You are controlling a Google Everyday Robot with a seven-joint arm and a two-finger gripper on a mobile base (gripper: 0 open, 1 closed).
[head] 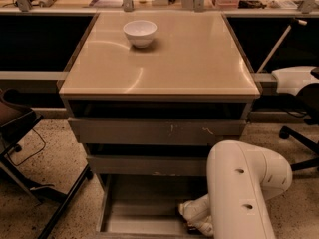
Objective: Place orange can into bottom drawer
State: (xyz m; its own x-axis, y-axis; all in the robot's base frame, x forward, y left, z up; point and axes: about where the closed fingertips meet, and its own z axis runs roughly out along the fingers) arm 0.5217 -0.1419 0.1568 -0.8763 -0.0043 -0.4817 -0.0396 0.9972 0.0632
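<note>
The bottom drawer [144, 218] of the beige-topped cabinet [164, 63] is pulled open and shows its grey floor. My white arm [244, 188] reaches down from the right into the drawer's right front part. My gripper [191, 222] is low inside the drawer, just above the floor, mostly covered by the wrist. The orange can does not show clearly; it is hidden by the wrist and the arm.
A white bowl [140, 33] stands at the back of the cabinet top. The two shallower grey drawers [159, 131] above are slightly open. A dark chair frame [30, 148] stands at the left. A white object and a chair base [299, 83] are at the right.
</note>
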